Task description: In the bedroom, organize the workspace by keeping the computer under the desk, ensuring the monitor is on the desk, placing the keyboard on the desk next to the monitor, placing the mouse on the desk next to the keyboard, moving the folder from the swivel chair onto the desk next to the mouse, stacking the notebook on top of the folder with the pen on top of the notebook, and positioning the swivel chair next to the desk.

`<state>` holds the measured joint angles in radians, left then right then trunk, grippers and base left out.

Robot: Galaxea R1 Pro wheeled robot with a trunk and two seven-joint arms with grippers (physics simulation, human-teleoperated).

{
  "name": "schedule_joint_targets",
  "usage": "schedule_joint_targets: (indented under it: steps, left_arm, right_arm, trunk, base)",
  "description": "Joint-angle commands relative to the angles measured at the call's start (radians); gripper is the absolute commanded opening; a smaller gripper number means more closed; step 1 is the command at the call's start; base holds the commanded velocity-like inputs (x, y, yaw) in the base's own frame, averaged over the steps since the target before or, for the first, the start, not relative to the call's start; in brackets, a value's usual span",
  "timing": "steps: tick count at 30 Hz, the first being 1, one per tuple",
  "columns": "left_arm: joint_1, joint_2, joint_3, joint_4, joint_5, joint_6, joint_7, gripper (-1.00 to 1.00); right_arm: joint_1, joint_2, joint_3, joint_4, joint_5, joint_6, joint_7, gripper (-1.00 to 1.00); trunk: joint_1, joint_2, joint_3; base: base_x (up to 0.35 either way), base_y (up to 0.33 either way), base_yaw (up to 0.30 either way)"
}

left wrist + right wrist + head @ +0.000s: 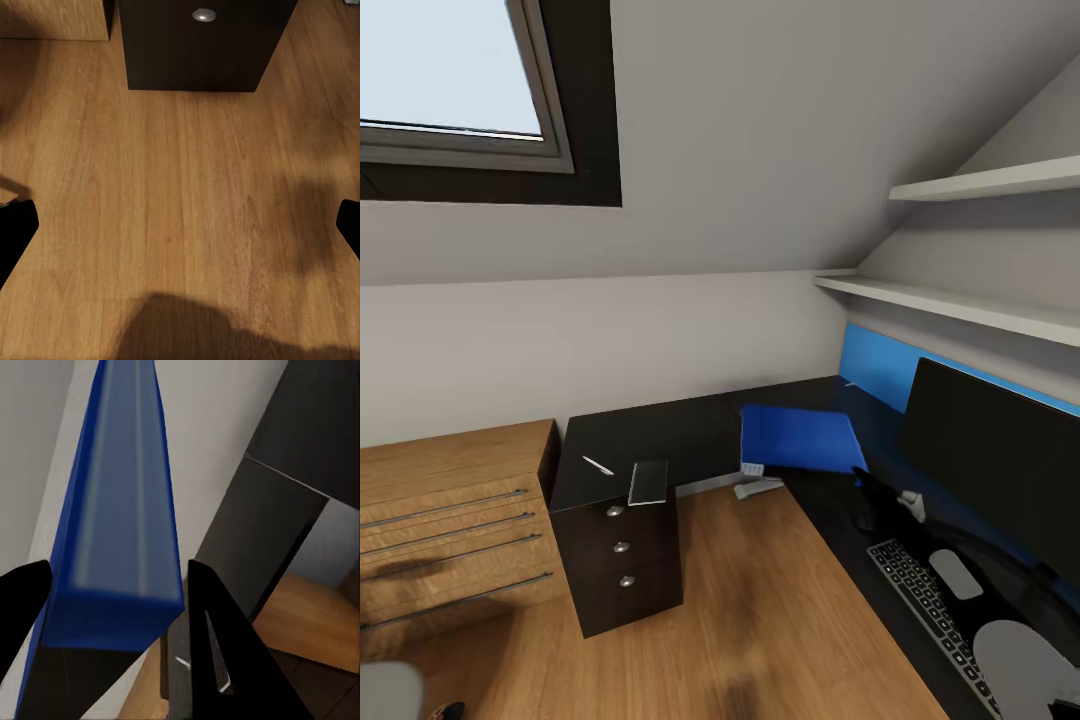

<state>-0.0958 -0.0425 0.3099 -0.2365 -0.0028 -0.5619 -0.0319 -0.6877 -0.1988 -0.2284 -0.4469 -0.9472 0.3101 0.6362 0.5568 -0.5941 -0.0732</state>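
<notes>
The right jaws [120, 607] are clenched on the near edge of the blue folder [120, 510], one dark finger on each side of it, so the folder stands out from them over the corner of the desk [660, 435]; judging by the task, it is being carried to a spot by the mouse [956, 574]. In the head view the folder [798, 438] hangs a little right of centre, just above the desk and short of the monitor [1000, 460]. To the right the keyboard [930, 600] lies in front of the monitor, the mouse beside it. To the left, on the drawer end of the desk, lie the white pen [598, 465] and a thin grey notebook [649, 482], near each other, not yet stacked. The left jaws [180, 217] are released, spread wide, gripping nothing, hanging over the wooden floor [180, 187] near the black drawers [202, 45].
</notes>
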Motion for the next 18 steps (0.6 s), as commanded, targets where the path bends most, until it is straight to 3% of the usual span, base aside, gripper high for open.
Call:
schedule_joint_targets:
  steps: [1, 5, 11, 13, 15, 18]
  left_arm:
    - [-0.001, 0.0, 0.005, 0.001, 0.0, -0.003, -0.003, 1.0]
    - [-0.001, 0.0, 0.005, 0.0, 0.0, -0.003, -0.003, 1.0]
    - [-0.001, 0.0, 0.005, 0.0, 0.0, -0.003, -0.003, 1.0]
    - [-0.001, 0.0, 0.005, 0.0, 0.0, -0.003, -0.003, 1.0]
    - [-0.001, 0.0, 0.005, 0.0, 0.0, -0.003, -0.003, 1.0]
    - [-0.001, 0.001, 0.005, 0.0, 0.0, -0.003, -0.003, 1.0]
  right_arm:
    - [-0.001, 0.007, -0.003, 0.001, -0.021, 0.0, -0.004, -1.0]
    - [-0.001, 0.02, -0.003, 0.001, -0.053, -0.013, -0.023, -1.0]
    - [-0.001, 0.031, -0.002, 0.0, -0.07, -0.043, -0.07, -1.0]
    - [-0.001, 0.049, -0.002, 0.0, -0.072, -0.079, -0.092, -1.0]
    - [-0.001, 0.079, -0.003, -0.001, -0.073, -0.148, -0.126, -1.0]
    - [-0.001, 0.141, 0.0, -0.002, -0.075, -0.373, -0.214, -1.0]
  trunk:
    - [0.0, -0.002, -0.002]
    - [0.0, -0.002, -0.002]
    - [0.0, -0.002, -0.002]
    - [0.0, -0.002, -0.002]
    - [0.0, -0.002, -0.002]
    - [0.0, -0.002, -0.002]
  base:
    - [0.0, 0.0, 0.0]
    - [0.0, 0.0, 0.0]
    - [0.0, 0.0, 0.0]
    - [0.0, 0.0, 0.0]
    - [0.0, 0.0, 0.0]
    - [0.0, 0.0, 0.0]
